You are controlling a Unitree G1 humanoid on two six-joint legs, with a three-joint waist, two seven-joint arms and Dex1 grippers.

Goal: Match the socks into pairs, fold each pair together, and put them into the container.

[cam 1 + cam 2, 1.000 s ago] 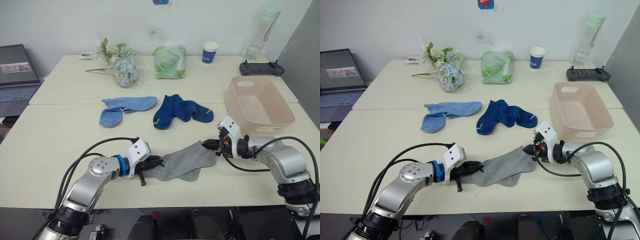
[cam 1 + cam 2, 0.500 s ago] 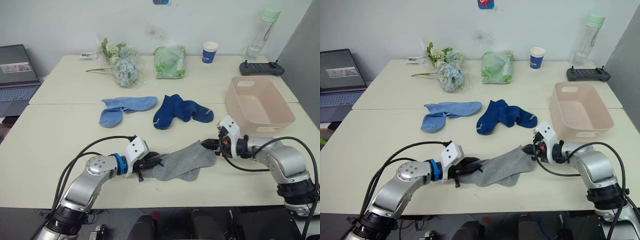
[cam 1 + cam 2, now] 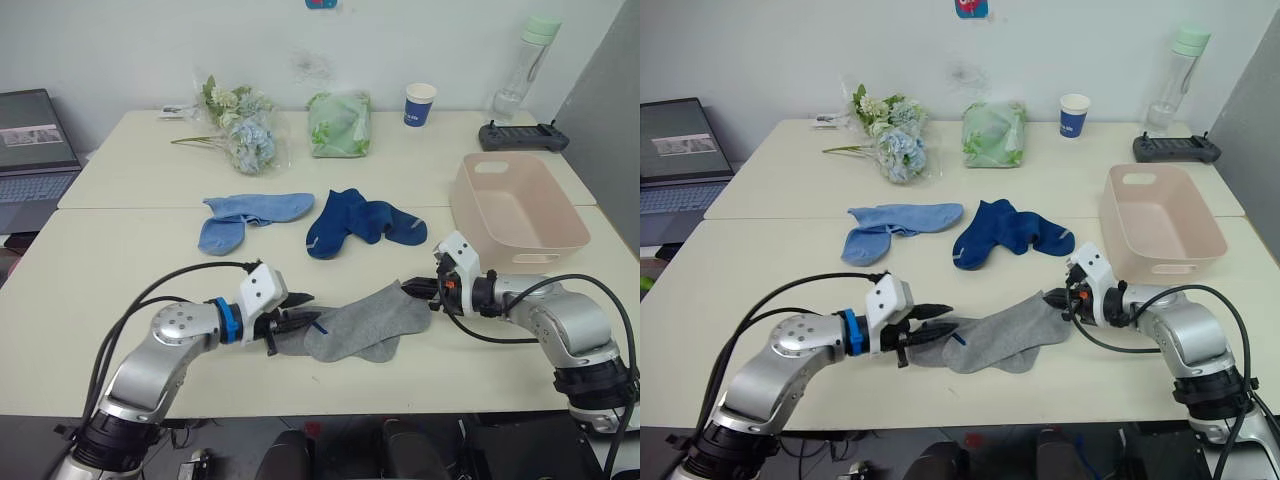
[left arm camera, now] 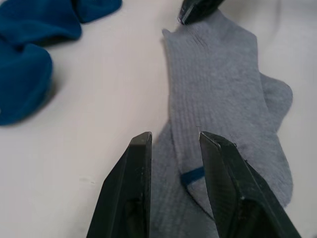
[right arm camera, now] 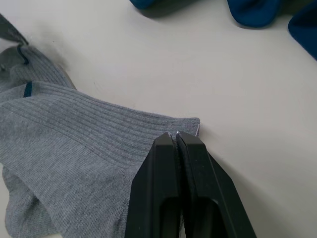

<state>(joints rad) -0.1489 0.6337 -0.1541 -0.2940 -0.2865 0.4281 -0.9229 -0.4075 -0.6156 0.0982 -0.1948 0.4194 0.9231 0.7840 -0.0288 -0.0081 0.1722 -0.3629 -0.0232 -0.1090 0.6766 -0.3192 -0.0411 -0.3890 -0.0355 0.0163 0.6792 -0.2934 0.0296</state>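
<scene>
Left gripper (image 3: 298, 318) released grey socks (image 3: 365, 320) (jaws apart).

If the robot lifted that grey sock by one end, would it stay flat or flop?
Probably flop. The grey socks lie limp and creased on the table, so the ribbed fabric likely drapes. They look thin, so likely light. The right gripper pinches one cuff edge; the left gripper is open at the other end, so that end would likely dangle.

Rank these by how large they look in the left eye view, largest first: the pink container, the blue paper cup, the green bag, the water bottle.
1. The pink container, clearly the largest.
2. The green bag.
3. The water bottle, taller but much narrower than the bag.
4. The blue paper cup, smallest.
The container sits nearest the camera, which exaggerates its lead.
</scene>
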